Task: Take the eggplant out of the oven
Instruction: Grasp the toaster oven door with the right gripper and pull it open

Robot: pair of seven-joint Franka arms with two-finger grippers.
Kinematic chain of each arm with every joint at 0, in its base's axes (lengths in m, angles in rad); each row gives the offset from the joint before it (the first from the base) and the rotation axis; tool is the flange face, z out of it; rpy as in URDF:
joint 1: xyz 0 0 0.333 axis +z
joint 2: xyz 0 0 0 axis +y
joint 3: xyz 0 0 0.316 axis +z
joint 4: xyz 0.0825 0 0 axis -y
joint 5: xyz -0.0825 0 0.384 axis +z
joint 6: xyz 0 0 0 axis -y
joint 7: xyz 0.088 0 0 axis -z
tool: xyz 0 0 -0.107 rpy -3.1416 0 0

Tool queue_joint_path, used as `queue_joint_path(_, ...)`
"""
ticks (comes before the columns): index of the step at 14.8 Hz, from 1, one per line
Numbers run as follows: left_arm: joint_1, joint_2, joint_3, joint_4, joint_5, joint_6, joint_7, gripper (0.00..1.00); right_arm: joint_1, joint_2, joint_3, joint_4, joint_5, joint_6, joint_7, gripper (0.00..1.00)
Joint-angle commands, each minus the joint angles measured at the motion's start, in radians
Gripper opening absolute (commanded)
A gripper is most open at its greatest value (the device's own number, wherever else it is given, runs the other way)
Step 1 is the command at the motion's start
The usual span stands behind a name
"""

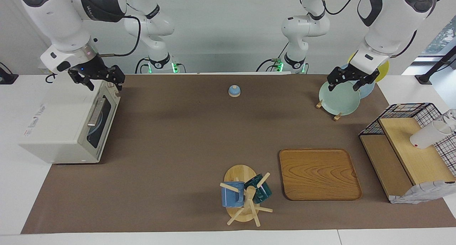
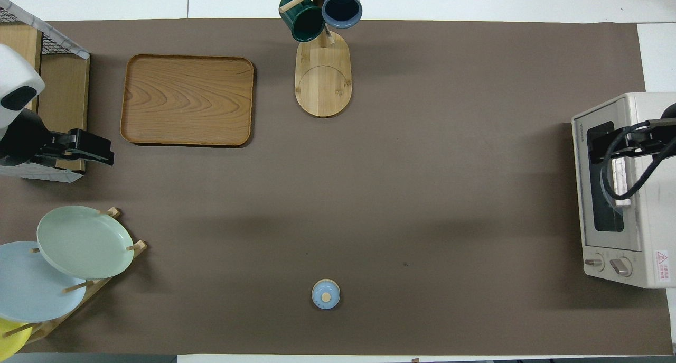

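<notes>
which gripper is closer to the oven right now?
Right. The right gripper hangs open just above the oven, at its top edge over the closed door. The left gripper is open near the plate rack at the table's other end.

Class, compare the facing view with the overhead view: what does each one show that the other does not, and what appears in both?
Only the facing view shows both arms' bases and the white cup lying on the wire shelf.

Only the overhead view shows the oven's two knobs and its warning sticker.

Both show the oven with its door closed, the wooden tray, the mug tree, the plate rack, the small blue lid, the right gripper over the oven, and the left gripper near the plate rack. The eggplant is visible in neither.
</notes>
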Motion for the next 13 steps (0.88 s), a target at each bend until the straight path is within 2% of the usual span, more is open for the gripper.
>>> queue_joint_path(1,0.010,0.002,-0.009,0.014,0.019,-0.014,0.003,1.00,-0.007,-0.001,0.002,0.010,0.030,-0.018,-0.005,1.00)
queue_joint_path(7,0.010,0.002,-0.009,0.014,0.019,-0.014,0.003,1.00,-0.010,0.000,-0.005,0.007,0.028,-0.008,-0.012,1.00)
queue_joint_path(8,0.010,0.002,-0.009,0.014,0.019,-0.014,0.003,1.00,-0.008,-0.001,-0.005,0.001,0.028,0.000,-0.011,0.93)
queue_joint_path(10,0.010,0.002,-0.009,0.014,0.019,-0.014,0.003,1.00,-0.008,-0.001,-0.002,-0.005,0.028,0.028,-0.014,0.23)
queue_joint_path(11,0.010,0.002,-0.009,0.014,0.019,-0.014,0.003,1.00,-0.007,-0.003,0.003,-0.016,0.028,0.040,-0.023,0.00)
queue_joint_path(13,0.010,0.002,-0.009,0.014,0.019,-0.014,0.003,1.00,-0.007,-0.014,0.006,-0.059,0.030,0.064,-0.105,0.00)
